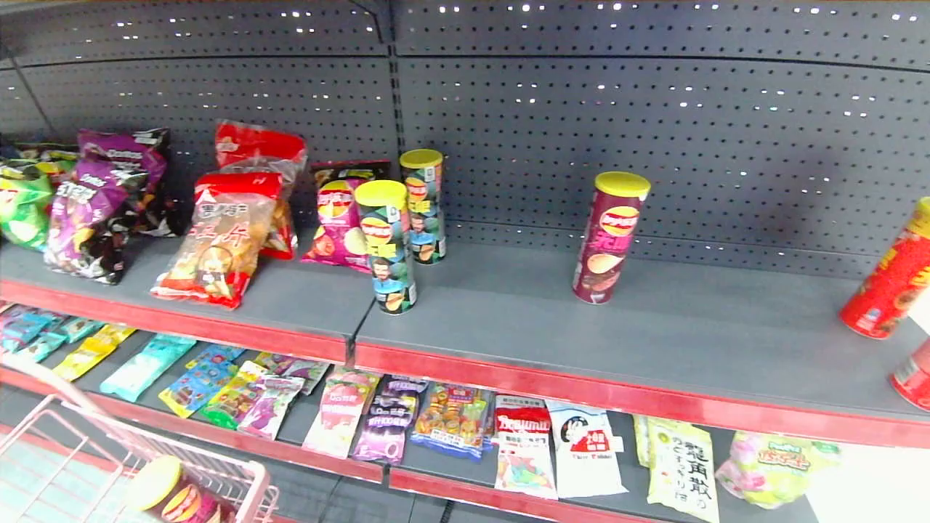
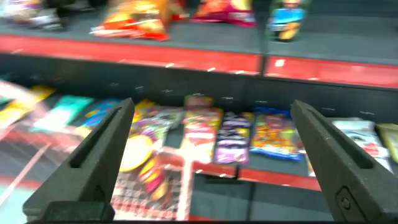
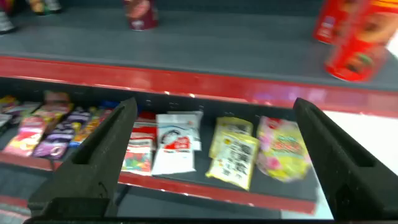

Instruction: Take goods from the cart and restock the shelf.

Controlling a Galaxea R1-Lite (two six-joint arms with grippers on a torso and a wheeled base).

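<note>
- Lower left of the head view: a pink wire cart [image 1: 43, 443] holds one cylindrical cardboard can with a yellow plastic lid [image 1: 171, 494]. It lies tilted in the basket corner, and I judge it is the good to take next.
- The left gripper [image 2: 212, 109] has its two black fingers spread wide, with nothing between them. In its wrist view the cart's can appears beyond the fingers.
- To do this step well, the fingers should close across the round body, not over the lid, and should stay away from the thin wires. The glossy wall may slip, so a hold at the middle seems safest.
- Upper left: soft, crinkled purple foil bags [image 1: 94, 203] and a red-and-clear plastic bag [image 1: 218, 243] lean on the flat grey shelf with a red front edge [image 1: 508, 319].
- Centre: two tall green printed cans [image 1: 386, 247] stand upright, one behind the other.
- Right of centre: a maroon can [image 1: 609, 236] stands alone — the bare board beside it looks a good place for the new can.
- Right edge: smooth red cans [image 1: 890, 280].
- The right gripper [image 3: 216, 106] is also wide apart and empty, facing flat packets [image 3: 177, 143] on the lower shelf.
</note>
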